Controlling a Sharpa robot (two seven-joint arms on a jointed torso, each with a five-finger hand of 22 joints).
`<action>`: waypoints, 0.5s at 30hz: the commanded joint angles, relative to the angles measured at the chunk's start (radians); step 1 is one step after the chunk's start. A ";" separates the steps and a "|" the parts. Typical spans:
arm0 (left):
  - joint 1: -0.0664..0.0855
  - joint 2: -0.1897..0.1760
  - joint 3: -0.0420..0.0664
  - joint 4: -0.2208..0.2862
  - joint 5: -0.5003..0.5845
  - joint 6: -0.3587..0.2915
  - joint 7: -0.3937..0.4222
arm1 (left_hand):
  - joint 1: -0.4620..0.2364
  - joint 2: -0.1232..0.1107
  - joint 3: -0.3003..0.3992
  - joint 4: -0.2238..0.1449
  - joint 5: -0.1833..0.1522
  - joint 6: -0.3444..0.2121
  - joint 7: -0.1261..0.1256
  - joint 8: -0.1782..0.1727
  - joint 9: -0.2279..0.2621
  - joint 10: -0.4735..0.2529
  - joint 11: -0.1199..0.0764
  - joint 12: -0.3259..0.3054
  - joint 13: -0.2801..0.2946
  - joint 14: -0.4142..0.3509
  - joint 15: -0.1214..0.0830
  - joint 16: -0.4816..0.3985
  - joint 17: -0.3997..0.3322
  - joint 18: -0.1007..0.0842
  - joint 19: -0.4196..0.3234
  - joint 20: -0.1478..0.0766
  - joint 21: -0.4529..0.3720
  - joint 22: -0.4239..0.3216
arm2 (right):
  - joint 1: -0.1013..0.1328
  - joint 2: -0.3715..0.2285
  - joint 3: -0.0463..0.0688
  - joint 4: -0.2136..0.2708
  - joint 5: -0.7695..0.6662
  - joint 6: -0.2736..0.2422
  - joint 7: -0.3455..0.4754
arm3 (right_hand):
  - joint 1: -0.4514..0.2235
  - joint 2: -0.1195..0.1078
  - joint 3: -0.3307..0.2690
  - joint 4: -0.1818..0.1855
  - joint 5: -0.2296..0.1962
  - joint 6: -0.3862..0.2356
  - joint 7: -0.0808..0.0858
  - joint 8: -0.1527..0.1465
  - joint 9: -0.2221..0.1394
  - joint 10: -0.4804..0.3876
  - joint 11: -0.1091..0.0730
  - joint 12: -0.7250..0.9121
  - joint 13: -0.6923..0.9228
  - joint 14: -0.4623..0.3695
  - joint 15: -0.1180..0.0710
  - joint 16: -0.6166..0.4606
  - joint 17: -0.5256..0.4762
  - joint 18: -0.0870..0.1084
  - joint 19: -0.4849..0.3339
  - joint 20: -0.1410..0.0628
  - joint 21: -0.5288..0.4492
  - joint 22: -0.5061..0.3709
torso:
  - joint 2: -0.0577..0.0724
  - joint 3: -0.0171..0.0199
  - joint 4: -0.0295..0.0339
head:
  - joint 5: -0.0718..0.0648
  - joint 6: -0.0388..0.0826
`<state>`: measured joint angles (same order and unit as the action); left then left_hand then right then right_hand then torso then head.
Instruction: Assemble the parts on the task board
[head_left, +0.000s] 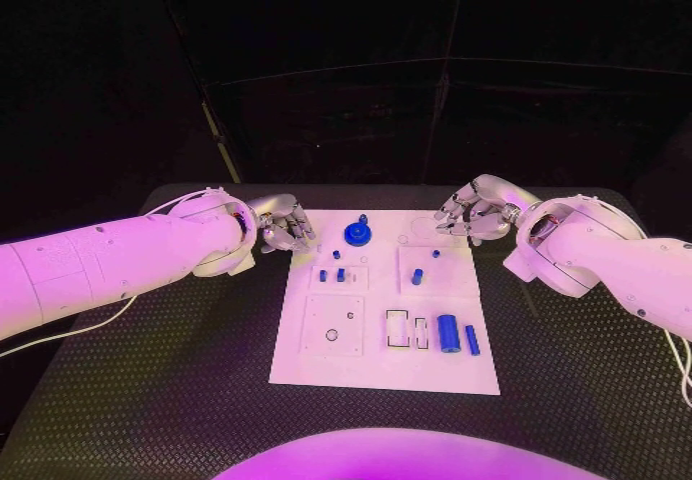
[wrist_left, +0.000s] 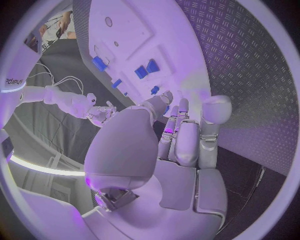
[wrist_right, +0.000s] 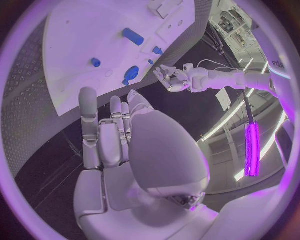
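The white task board (head_left: 378, 350) lies in the middle of the black table. On it are a round blue part with a knob (head_left: 356, 235), small blue pegs (head_left: 340, 273) (head_left: 415, 276), a blue cylinder (head_left: 447, 333) and a thin blue bar (head_left: 472, 340). My left hand (head_left: 284, 228) hovers at the board's far left corner, fingers curled and empty (wrist_left: 181, 140). At the far right corner my right hand (head_left: 476, 212) is also empty, fingers extended (wrist_right: 109, 135). The right wrist view shows the board (wrist_right: 81, 30), the cylinder (wrist_right: 133, 36) and the round part (wrist_right: 130, 73).
Black ribbed table surface (head_left: 173, 370) stretches on both sides of the board. A white cable (head_left: 87, 325) trails under my left arm. The board has square recessed plates (head_left: 333, 325) and slots (head_left: 397, 328) near its front half.
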<state>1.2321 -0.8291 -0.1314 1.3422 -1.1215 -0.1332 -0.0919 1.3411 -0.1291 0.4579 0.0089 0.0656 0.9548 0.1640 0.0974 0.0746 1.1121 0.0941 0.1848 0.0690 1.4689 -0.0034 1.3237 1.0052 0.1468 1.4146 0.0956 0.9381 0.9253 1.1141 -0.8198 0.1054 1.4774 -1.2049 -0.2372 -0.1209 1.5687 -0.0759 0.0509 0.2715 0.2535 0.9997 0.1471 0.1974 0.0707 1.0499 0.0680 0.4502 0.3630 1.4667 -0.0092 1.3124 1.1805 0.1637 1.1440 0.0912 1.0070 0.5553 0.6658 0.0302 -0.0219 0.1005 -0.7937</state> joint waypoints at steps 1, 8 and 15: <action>0.007 -0.018 0.001 0.012 0.197 -0.097 0.146 | 0.016 0.008 0.006 -0.007 0.000 0.029 0.001 0.014 0.004 0.019 -0.003 0.000 0.002 0.004 0.004 0.003 -0.001 -0.011 -0.009 0.001 -0.014 -0.010 | 0.000 -0.001 0.000 -0.002 -0.213 0.008 -0.004 | 0.013 -0.005 0.013 -0.001 -0.009 0.011 -0.001 -0.005 -0.002 0.021 -0.002 -0.046 -0.040 0.031 -0.004 0.008 0.006 0.005 0.011 -0.001 0.011 0.016 | 0.001 0.0002 -0.0022 | -0.007 0.010; 0.013 -0.065 0.000 0.053 0.475 -0.163 0.323 | 0.021 0.021 0.012 -0.014 -0.001 0.084 -0.003 0.042 0.009 0.070 -0.013 0.027 0.013 -0.008 -0.003 -0.020 -0.055 0.002 -0.033 -0.002 -0.075 -0.065 | -0.013 -0.001 -0.003 0.000 -0.463 0.008 -0.037 | 0.017 -0.023 0.023 0.002 -0.016 0.006 -0.002 -0.033 -0.005 0.023 0.003 -0.112 -0.094 0.036 -0.002 0.021 0.024 0.000 0.023 0.001 0.031 0.046 | 0.001 0.0008 -0.0042 | -0.039 0.030; 0.012 -0.095 -0.002 0.110 0.834 -0.077 0.439 | 0.008 0.020 0.002 -0.017 -0.001 0.084 0.000 0.039 0.003 0.057 -0.010 0.026 0.012 -0.057 0.000 -0.087 -0.180 0.026 -0.099 -0.002 -0.220 -0.194 | -0.028 0.015 -0.009 -0.013 -0.575 0.031 -0.070 | 0.011 -0.041 0.026 0.004 -0.031 -0.009 0.005 -0.064 -0.006 0.005 0.016 -0.167 -0.142 0.043 0.008 0.044 0.052 -0.003 0.034 0.009 0.049 0.069 | 0.004 -0.0011 -0.0012 | -0.059 0.037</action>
<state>1.2435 -0.9200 -0.1340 1.4399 -0.5461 -0.2415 0.2293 1.3574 -0.1129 0.4624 -0.0045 0.0656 1.0319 0.1613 0.1328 0.0781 1.1733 0.0829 0.2092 0.0816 1.4180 -0.0030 1.2417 0.8325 0.1624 1.3223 0.0950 0.7284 0.7398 1.0861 -0.8088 0.0966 1.4668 -1.6597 -0.2285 -0.1596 1.5828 -0.1091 0.0710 0.2763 0.2264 0.9986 0.1535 0.1379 0.0660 1.0571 0.0811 0.2868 0.2247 1.4667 -0.0091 1.3502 1.2312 0.1635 1.1727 0.0984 1.0523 0.6230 0.6680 0.0302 -0.0244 0.0451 -0.7567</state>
